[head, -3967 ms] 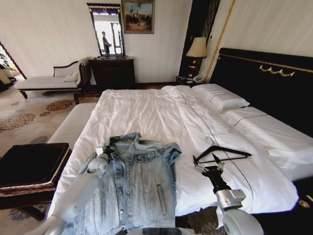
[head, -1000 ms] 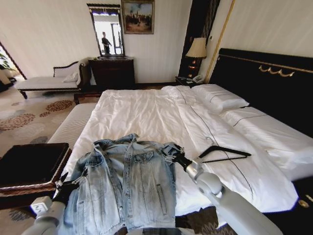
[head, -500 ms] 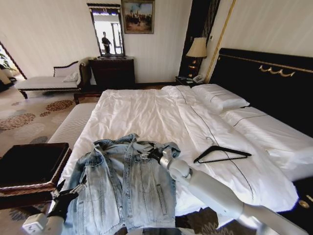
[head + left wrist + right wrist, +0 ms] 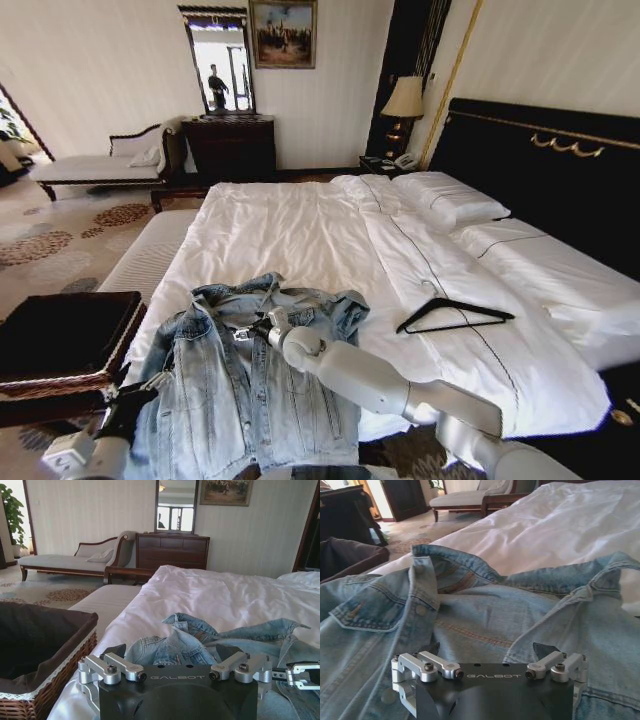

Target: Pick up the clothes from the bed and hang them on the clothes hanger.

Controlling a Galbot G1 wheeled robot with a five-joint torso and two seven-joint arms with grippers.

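The clothes, a light-blue denim jacket [image 4: 210,390], lie front up at the near corner of the bed [image 4: 300,230]. My right arm reaches across the jacket, and my right gripper [image 4: 252,330] hovers open just below the collar. In the right wrist view the right gripper [image 4: 487,650] has its fingers spread wide over the denim [image 4: 485,605]. My left gripper [image 4: 143,385] is open at the jacket's left sleeve, low by the bed's edge. In the left wrist view the left gripper [image 4: 170,652] faces bunched denim [image 4: 200,635]. The black clothes hanger [image 4: 476,308] lies on the sheet to the right.
A wicker basket with a dark liner [image 4: 60,335] stands on the floor close to my left arm. A striped bench [image 4: 150,255] runs along the bed's left side. White pillows [image 4: 450,200] and the black headboard [image 4: 540,170] are at the far right.
My right arm has left the hanger's side and swept left across the jacket to below the collar. The left arm has drawn back from the collar to the bed's near-left edge.
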